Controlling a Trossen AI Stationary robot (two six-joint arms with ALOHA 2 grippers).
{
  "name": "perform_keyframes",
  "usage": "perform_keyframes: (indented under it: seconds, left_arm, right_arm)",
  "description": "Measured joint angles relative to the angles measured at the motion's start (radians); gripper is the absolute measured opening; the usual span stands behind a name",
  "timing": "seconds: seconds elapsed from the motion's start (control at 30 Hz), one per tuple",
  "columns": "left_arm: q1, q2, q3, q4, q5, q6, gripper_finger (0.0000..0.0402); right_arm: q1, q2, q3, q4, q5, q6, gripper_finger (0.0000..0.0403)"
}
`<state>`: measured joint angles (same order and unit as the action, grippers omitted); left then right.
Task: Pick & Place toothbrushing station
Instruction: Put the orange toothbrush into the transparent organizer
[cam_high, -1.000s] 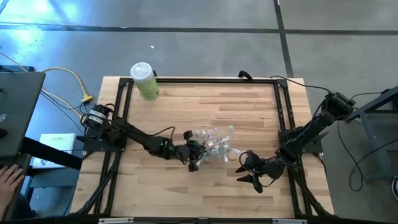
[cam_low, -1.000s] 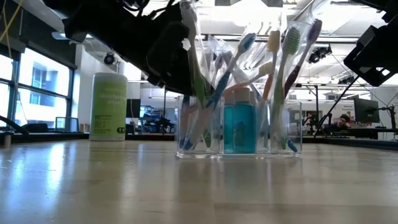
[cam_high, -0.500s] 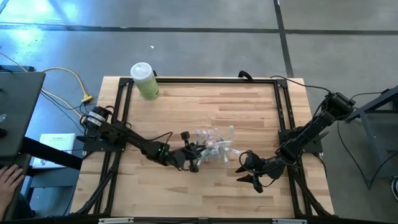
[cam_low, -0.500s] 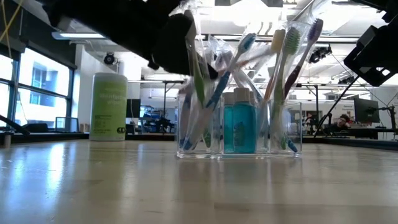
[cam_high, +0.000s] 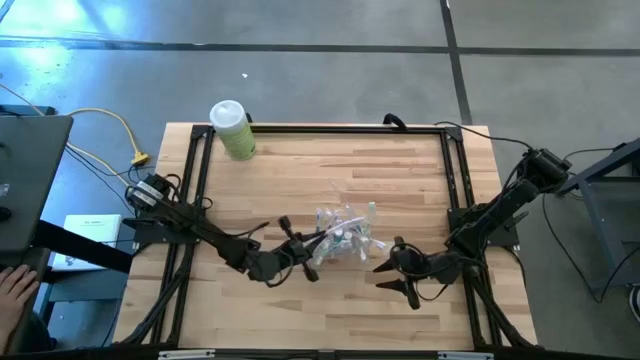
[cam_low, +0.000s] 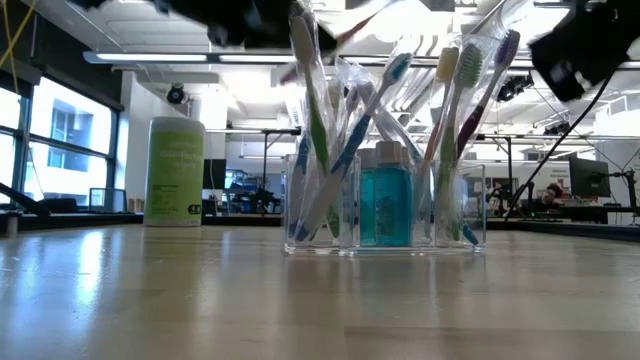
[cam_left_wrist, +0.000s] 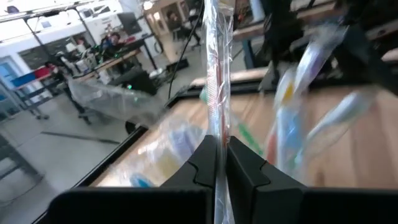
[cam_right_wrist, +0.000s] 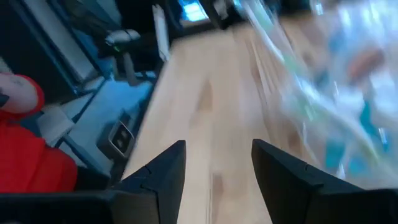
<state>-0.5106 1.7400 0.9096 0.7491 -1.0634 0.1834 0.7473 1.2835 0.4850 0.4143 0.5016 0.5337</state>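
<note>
Item: clear organiser (cam_low: 385, 215) — stands upright near the middle of the wooden worktop (cam_high: 300, 170). Contents: several wrapped toothbrushes (cam_low: 455, 110) leaning at angles, and a bottle of blue liquid (cam_low: 385, 205) in a middle compartment.

Item: left hand (cam_high: 300, 258) — is raised well above the worktop just beside the organiser, on the left arm's side. Its fingers (cam_left_wrist: 202, 168) are pressed together on one wrapped toothbrush (cam_left_wrist: 217, 81), clamped near the lower part of its clear sleeve; the sleeve rises straight out between them in the left wrist view.

Item: right hand (cam_high: 388, 277) — on the other side of the organiser, near it but apart. Its fingers (cam_right_wrist: 165, 171) stand spread with bare worktop showing between them; nothing held.

Item: green canister with white lid (cam_high: 232, 130) — upright at the far left corner of the worktop, well apart from the organiser.

Item: yellow cable (cam_high: 110, 125) — on the floor beyond the worktop's left edge.
</note>
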Motion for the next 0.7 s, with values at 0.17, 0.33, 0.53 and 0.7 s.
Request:
perform_keyframes:
  seconds: [0.17,0.33,0.53,0.7]
  left_arm:
    - [-0.042,-0.07,0.0,0.008,0.027,-0.005,0.0009]
    - [-0.058,-0.11,0.0,0.016,0.174,-0.108,0.0008]
    - [-0.058,-0.108,0.0,0.014,0.249,-0.17,0.0008]
    - [-0.055,-0.107,0.0,0.016,0.276,-0.181,0.0008]
  right_arm:
    - [0.008,0.0,0.0,0.213,0.01,-0.288,0.0175]
    - [0.0,0.0,0.0,0.438,0.162,-0.59,0.0175]
    - [-0.067,0.0,0.0,0.565,0.161,-0.696,0.0175]
    - [-0.133,0.0,0.019,0.556,0.089,-0.68,0.0175]
